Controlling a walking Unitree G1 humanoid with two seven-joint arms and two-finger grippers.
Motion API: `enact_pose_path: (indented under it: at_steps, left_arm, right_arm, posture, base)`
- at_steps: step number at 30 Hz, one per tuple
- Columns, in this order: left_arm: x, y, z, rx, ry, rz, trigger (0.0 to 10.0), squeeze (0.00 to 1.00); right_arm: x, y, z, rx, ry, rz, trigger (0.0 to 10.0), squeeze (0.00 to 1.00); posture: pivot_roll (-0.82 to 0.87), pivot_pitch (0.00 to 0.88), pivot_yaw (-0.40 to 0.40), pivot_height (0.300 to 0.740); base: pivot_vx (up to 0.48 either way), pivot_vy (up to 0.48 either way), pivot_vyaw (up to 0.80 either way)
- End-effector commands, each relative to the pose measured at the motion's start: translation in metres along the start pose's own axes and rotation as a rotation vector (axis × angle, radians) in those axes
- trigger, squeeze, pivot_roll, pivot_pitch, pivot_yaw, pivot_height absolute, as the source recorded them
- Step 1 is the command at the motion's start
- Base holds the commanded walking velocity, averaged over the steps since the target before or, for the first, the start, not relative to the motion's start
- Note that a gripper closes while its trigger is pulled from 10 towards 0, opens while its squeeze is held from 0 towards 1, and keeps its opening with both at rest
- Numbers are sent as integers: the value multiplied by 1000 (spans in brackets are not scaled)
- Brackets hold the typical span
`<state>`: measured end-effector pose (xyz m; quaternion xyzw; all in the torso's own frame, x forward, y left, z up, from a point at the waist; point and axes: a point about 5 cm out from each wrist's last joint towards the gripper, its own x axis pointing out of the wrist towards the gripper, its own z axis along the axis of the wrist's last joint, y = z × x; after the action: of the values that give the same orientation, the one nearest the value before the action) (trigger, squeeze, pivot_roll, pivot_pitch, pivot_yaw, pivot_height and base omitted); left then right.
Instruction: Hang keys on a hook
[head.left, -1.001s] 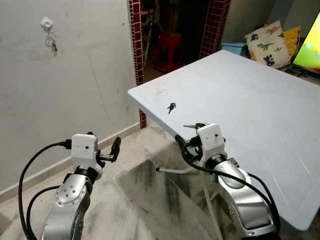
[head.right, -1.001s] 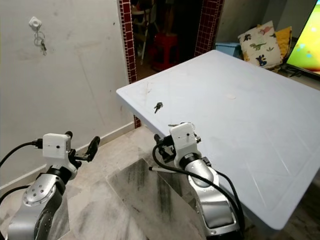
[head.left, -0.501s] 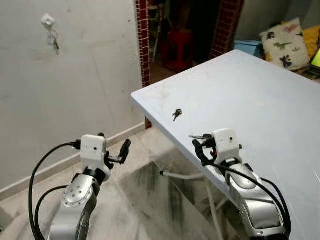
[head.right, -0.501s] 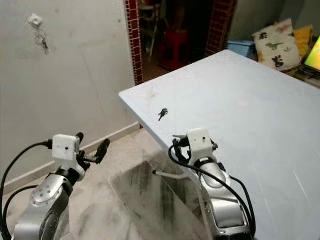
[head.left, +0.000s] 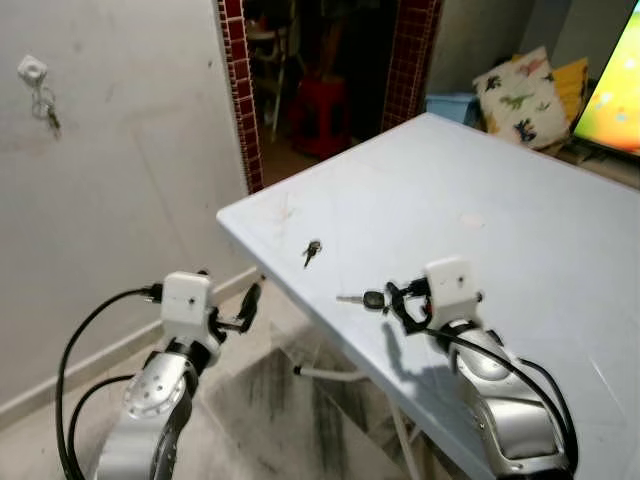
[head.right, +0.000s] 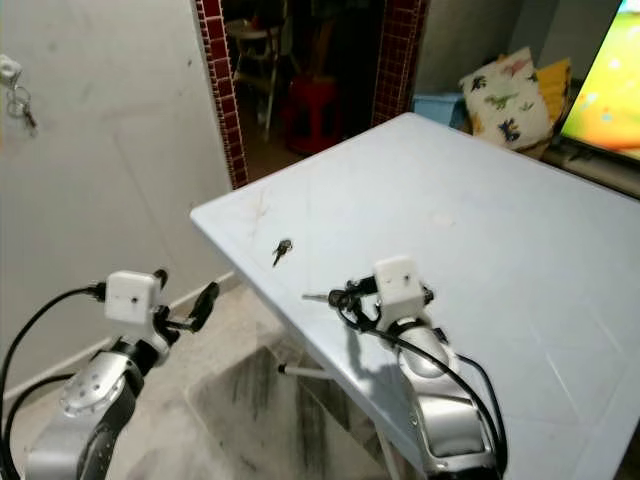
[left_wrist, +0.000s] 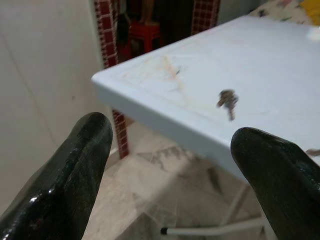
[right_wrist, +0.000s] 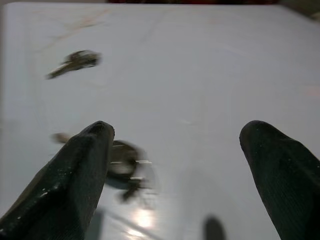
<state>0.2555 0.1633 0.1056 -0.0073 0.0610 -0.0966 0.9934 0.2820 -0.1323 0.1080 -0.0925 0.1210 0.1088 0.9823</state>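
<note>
A white hook is on the wall at far left, and a key bunch hangs from it. On the white table, a small dark key bunch lies near the corner. A key with a black head lies a little nearer to me. My right gripper is low over the table just behind that key, fingers open. In the right wrist view the key sits by one fingertip. My left gripper hangs open beside the table corner, higher than its edge.
A brick-edged doorway opens behind the table, with a red stool inside. Cushions and a lit screen are at the back right. A white table leg runs under the top, above the marble floor.
The camera has moved closer and turned, so the hook has slid to the far left. My right gripper now sits over the table top beside the black-headed key.
</note>
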Motion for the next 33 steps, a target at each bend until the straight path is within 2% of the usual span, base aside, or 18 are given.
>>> enact_pose_path:
  at_steps: [1, 9, 10, 15, 21, 33]
  left_arm:
    - [-1, 2, 2, 15, -1, 11, 10000, 0]
    - [-2, -2, -2, -16, 38, -34, 10000, 0]
    - [-5, -10, 1, -7, 30, -109, 10000, 0]
    - [-9, -23, 2, 36, 39, -212, 10000, 0]
    - [-8, -24, 2, 56, 37, -200, 10000, 0]
    - [-7, -22, 3, 80, 42, -187, 10000, 0]
  right_arm:
    - [1, 1, 1, -4, 10, 10, 10000, 0]
    - [0, 3, -5, 6, 57, 32, 10000, 0]
    - [1, 0, -5, 13, 59, 18, 10000, 0]
    - [4, 0, -3, 23, 58, 30, 10000, 0]
    - [5, 1, -1, 25, 64, 39, 10000, 0]
    - [5, 2, -2, 31, 62, 42, 10000, 0]
  posture:
    - [71, 0, 16, 740]
    - [70, 0, 13, 740]
    - [71, 0, 11, 740]
    - [75, 0, 9, 740]
    - [71, 0, 6, 740]
    - [67, 0, 11, 740]
  base:
    - [0, 0, 0]
    - [0, 0, 0]
    - [0, 0, 0]
    - [0, 0, 0]
    - [0, 0, 0]
    - [0, 0, -710]
